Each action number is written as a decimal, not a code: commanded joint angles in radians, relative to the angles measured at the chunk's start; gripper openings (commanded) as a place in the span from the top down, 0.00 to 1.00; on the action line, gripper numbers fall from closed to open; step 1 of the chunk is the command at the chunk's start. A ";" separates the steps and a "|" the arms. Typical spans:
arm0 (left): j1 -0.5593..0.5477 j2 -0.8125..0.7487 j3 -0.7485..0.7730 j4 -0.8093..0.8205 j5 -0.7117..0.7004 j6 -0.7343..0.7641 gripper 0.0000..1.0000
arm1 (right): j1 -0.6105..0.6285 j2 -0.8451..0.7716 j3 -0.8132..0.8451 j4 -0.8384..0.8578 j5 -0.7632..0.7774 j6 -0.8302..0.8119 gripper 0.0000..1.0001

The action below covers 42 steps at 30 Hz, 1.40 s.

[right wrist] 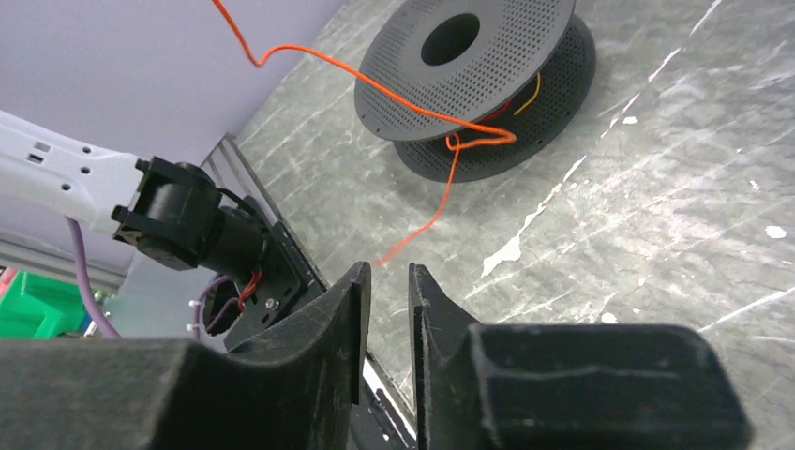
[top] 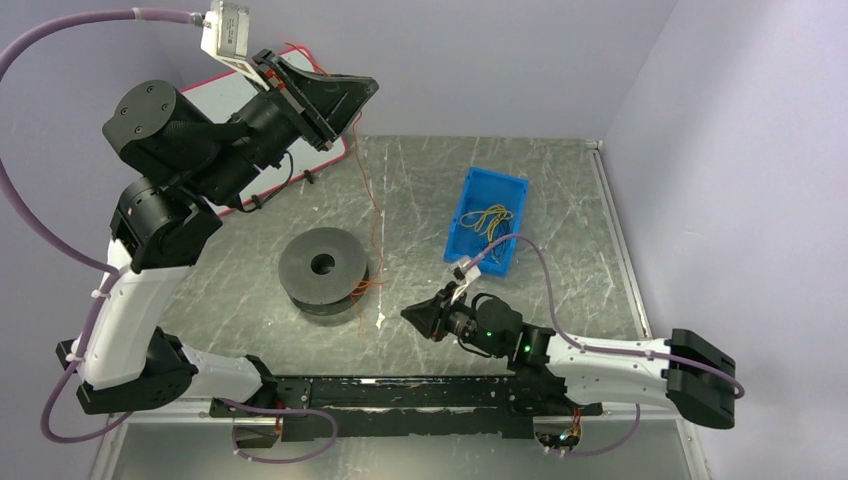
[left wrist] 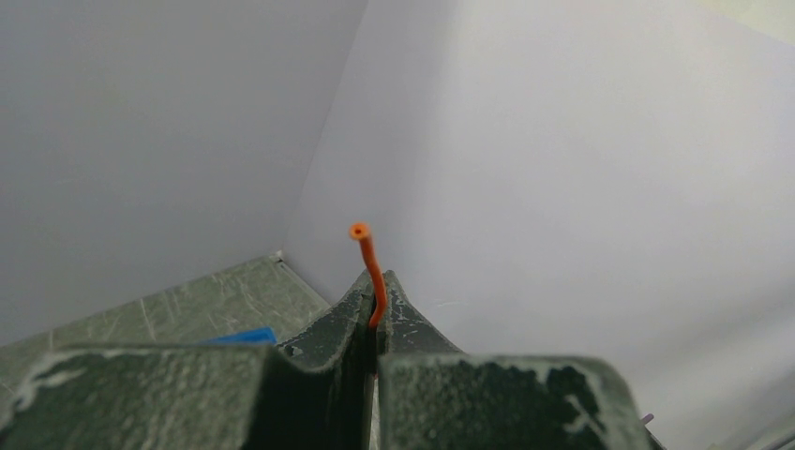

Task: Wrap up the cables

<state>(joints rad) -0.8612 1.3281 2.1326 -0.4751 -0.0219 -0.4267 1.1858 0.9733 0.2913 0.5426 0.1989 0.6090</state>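
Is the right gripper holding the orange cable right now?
No, the right gripper stands open with nothing between its jaws; the orange cable ends just ahead of it, untouched.

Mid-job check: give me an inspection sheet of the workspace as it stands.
Surface: grey marbled table, white scuffs.
Job's things: orange cable runs from left gripper down to dark spool; loose orange end on the table beside it.
Clutter: blue bin holding yellow cables; red-edged white board, far left.
Grippers: left shut on the orange cable, raised; right gripper open, empty, low.
Cables: lilac hoses on both arms.
Surroundings: plain lilac walls.
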 commanded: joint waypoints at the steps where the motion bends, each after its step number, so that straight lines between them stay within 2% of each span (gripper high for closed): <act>1: -0.004 -0.002 -0.014 0.014 0.000 -0.004 0.93 | -0.002 -0.105 0.031 -0.144 0.060 -0.011 0.72; 4: -0.004 -0.022 -0.073 0.030 0.015 -0.011 0.93 | -0.003 -0.174 0.076 -0.245 0.083 -0.041 0.63; 11: -0.004 -0.084 -0.291 0.103 0.055 -0.032 0.93 | -0.003 -0.290 0.224 -0.428 0.126 -0.131 0.58; 17: -0.004 -0.117 -0.448 0.161 0.094 -0.086 0.93 | -0.004 -0.287 0.357 -0.451 0.132 -0.227 0.52; 22: -0.004 -0.161 -0.593 0.246 0.113 -0.149 0.93 | -0.004 -0.250 0.429 -0.377 0.122 -0.299 0.48; 28: -0.004 -0.176 -0.717 0.352 0.183 -0.245 0.93 | -0.004 -0.170 0.473 -0.203 0.107 -0.414 0.45; 42: -0.004 -0.206 -0.787 0.376 0.261 -0.311 0.93 | -0.004 -0.037 0.508 0.051 0.147 -0.601 0.44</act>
<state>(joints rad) -0.8612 1.1507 1.3720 -0.1642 0.1879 -0.7067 1.1854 0.9146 0.7742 0.4721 0.3279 0.0898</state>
